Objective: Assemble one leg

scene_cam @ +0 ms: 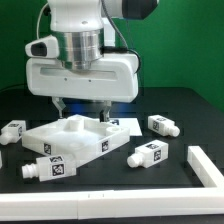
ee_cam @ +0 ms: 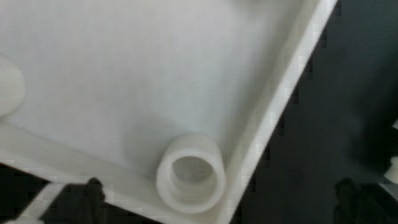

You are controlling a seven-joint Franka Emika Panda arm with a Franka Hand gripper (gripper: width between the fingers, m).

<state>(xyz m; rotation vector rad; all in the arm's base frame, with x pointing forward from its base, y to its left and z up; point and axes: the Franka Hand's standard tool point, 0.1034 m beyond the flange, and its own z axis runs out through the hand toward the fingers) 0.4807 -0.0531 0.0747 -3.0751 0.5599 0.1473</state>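
Note:
My gripper (scene_cam: 83,112) is open and low over the far part of the large flat white square panel (scene_cam: 75,138). In the wrist view the panel (ee_cam: 125,90) fills most of the picture. Its corner, with a round raised socket (ee_cam: 191,177), lies between my dark fingertips (ee_cam: 63,203), and I see no contact. The gripper (ee_cam: 228,207) holds nothing. Several legs lie loose on the black table: one at the exterior view's left (scene_cam: 15,129), one against the panel's front corner (scene_cam: 45,168), one at the right (scene_cam: 163,124), and one in front of it (scene_cam: 147,154).
The marker board (scene_cam: 125,124) lies flat just behind the panel on the exterior view's right. A long white bar (scene_cam: 207,166) lies at the front right. A green wall stands behind the table.

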